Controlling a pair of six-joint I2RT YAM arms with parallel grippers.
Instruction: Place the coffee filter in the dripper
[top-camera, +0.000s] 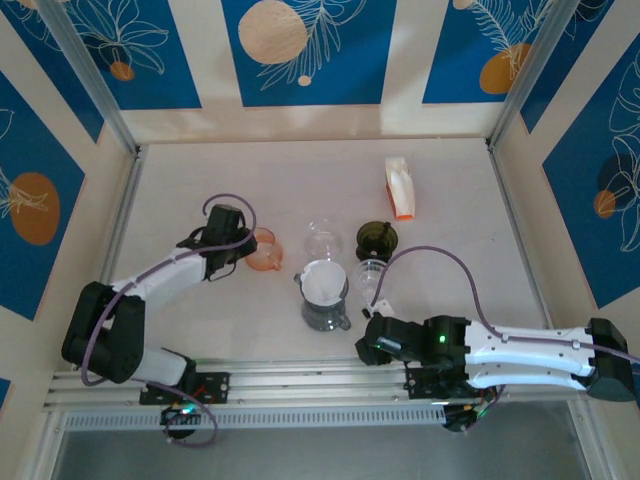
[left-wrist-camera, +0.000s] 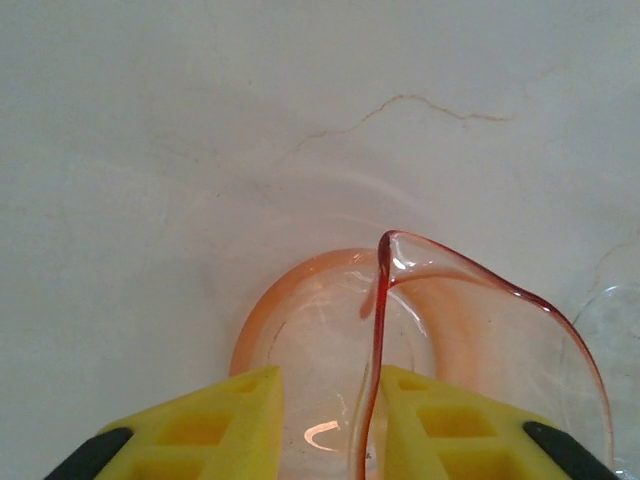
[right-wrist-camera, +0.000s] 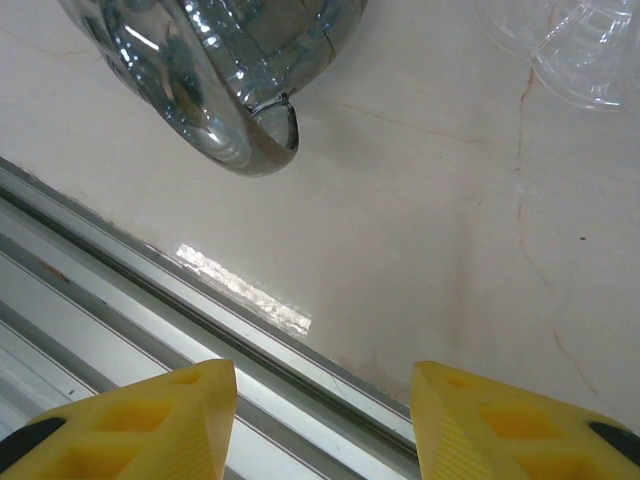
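An orange see-through dripper (top-camera: 264, 250) stands on the table left of centre. My left gripper (top-camera: 243, 252) is at its near-left side. In the left wrist view the yellow fingers (left-wrist-camera: 240, 420) straddle a thin red wall of the dripper (left-wrist-camera: 330, 300). That wall lies against the right finger and a gap is left on the other side, so the left gripper (left-wrist-camera: 330, 385) is open. A white coffee filter (top-camera: 322, 281) sits in the top of a smoky grey glass vessel (top-camera: 325, 312). My right gripper (top-camera: 368, 345) hangs open over the table's front edge, holding nothing.
Two clear drippers (top-camera: 322, 240) (top-camera: 372, 272) and a dark green one (top-camera: 377, 238) stand round the grey vessel (right-wrist-camera: 230, 90). A white-and-orange packet (top-camera: 400, 187) lies at the back right. Metal rails (right-wrist-camera: 150, 300) run along the front edge under the right gripper (right-wrist-camera: 325, 385).
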